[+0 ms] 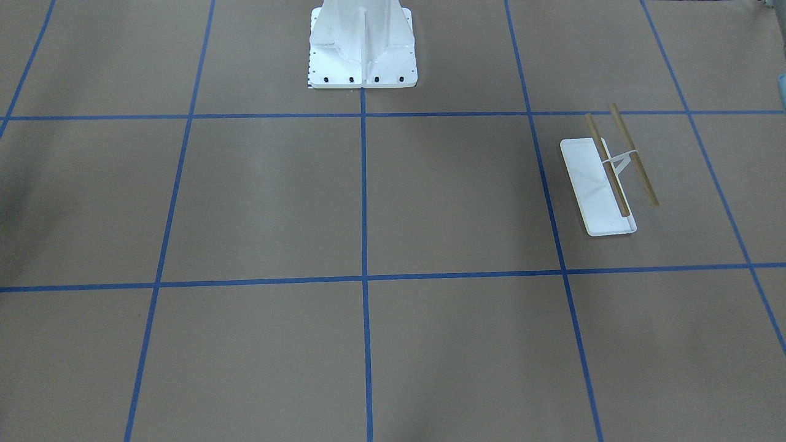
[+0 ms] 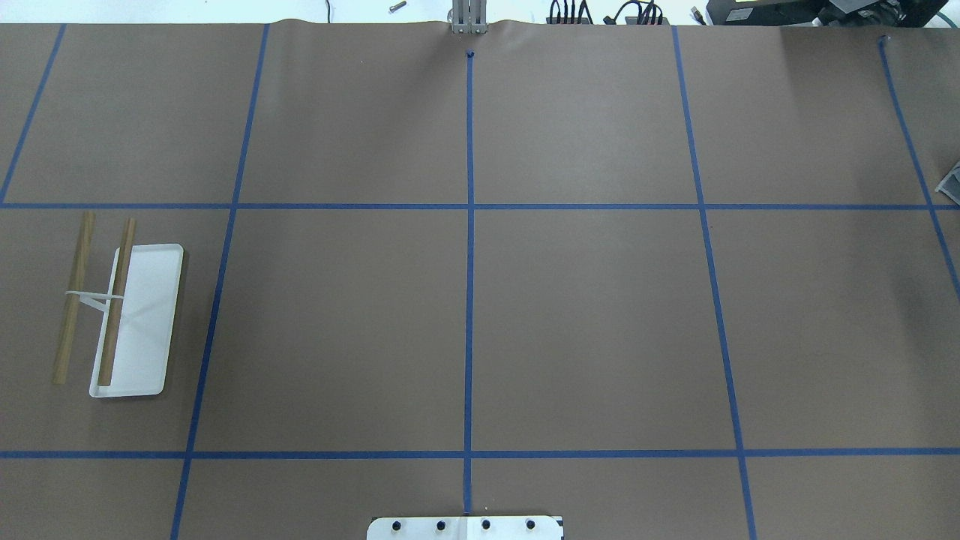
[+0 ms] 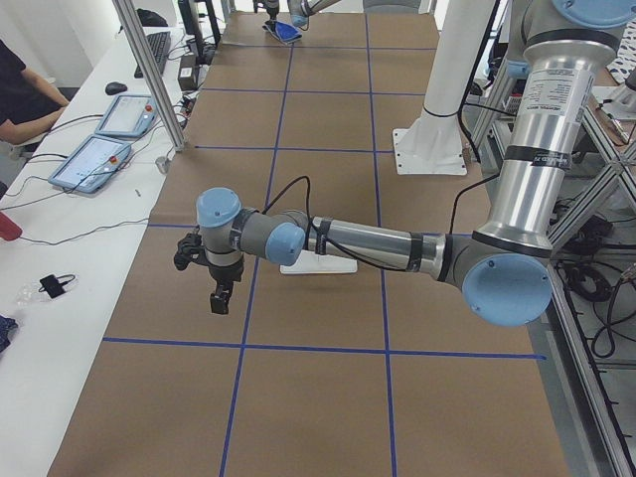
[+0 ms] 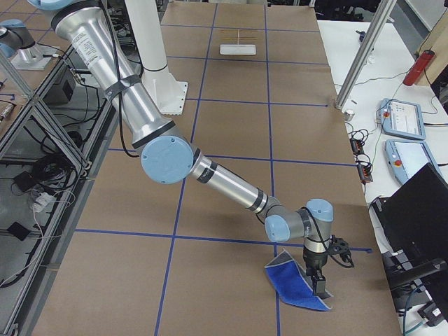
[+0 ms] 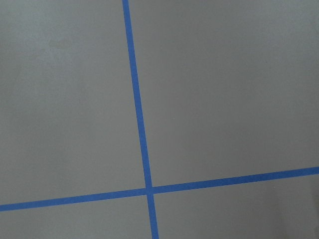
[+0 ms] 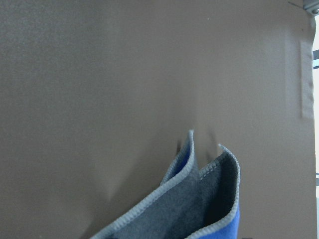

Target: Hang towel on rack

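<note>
We see a table point(image 2: 585, 322) covered in brown paper and marked into large squares by blue tape point(image 2: 469, 225). The white bolted pedestal point(image 1: 362, 49) stands at the middle of the robot's edge.

The rack point(image 2: 139, 315) sits well apart from the pedestal on the robot's left and a little forward of it. Its flat white tray rests on the paper, and its two tan rods are parallel and bare.

The towel point(image 4: 292, 288) lies far from the pedestal at the robot's right end of the table. It is blue side up, with one corner raised. In the right wrist view, that raised fold point(image 6: 199, 199) shows its grey underside and stitched hem above the paper.

The right gripper point(image 4: 319, 285) points down at the towel's raised corner. Its jaws stand wide open, but we cannot tell whether they have hold of the cloth.

The left gripper point(image 3: 219, 298) hangs over bare paper, farther from the pedestal than the rack. We cannot tell how far open it is.

Across the table from the pedestal runs a white bench point(image 3: 60, 298) carrying two control pendants point(image 3: 94, 164) and loose cables. A seated person's arm point(image 3: 25, 114) rests at the bench.
</note>
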`<action>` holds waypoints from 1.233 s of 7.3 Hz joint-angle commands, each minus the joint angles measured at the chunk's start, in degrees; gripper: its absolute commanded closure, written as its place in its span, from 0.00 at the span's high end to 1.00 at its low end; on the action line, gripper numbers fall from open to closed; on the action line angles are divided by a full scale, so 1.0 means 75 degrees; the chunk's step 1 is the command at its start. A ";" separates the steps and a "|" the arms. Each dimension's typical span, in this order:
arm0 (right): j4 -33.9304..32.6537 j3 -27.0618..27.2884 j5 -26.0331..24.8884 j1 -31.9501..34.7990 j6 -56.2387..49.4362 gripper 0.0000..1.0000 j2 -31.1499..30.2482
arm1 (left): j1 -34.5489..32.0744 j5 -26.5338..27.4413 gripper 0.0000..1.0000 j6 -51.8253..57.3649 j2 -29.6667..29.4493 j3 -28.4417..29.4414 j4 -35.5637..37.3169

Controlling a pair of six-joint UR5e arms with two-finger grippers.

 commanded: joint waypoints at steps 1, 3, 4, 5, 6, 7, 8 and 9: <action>0.0000 -0.0105 0.0010 -0.0008 0.0020 0.86 -0.0013 | 0.0005 0.0000 0.98 -0.0013 -0.0048 0.0019 0.0003; 0.0000 -0.0129 -0.0002 -0.0008 0.0183 0.81 -0.0013 | 0.0005 0.0000 0.98 -0.0037 -0.0048 0.0007 -0.0008; 0.0000 -0.0129 0.0009 -0.0008 0.0300 0.54 -0.0013 | 0.0005 0.0000 0.98 -0.0036 -0.0060 0.0007 -0.0020; 0.0012 -0.0129 0.0010 -0.0008 0.0301 0.06 -0.0025 | 0.0005 0.0000 0.98 -0.0036 -0.0106 0.0030 -0.0009; 0.0012 -0.0141 0.0010 -0.0008 0.0301 0.00 -0.0037 | 0.0005 0.0000 0.98 -0.0048 -0.0119 0.0019 -0.0008; 0.0012 -0.0141 0.0010 -0.0008 0.0301 0.00 -0.0037 | 0.0005 0.0000 0.98 -0.0060 -0.0130 0.0019 -0.0008; 0.0012 -0.0141 -0.0002 -0.0008 0.0301 0.00 -0.0037 | 0.0005 0.0000 0.98 -0.0060 -0.0130 0.0019 -0.0008; 0.0012 -0.0141 0.0009 -0.0008 0.0301 0.00 -0.0025 | 0.0005 0.0000 0.98 -0.0060 -0.0130 0.0019 -0.0008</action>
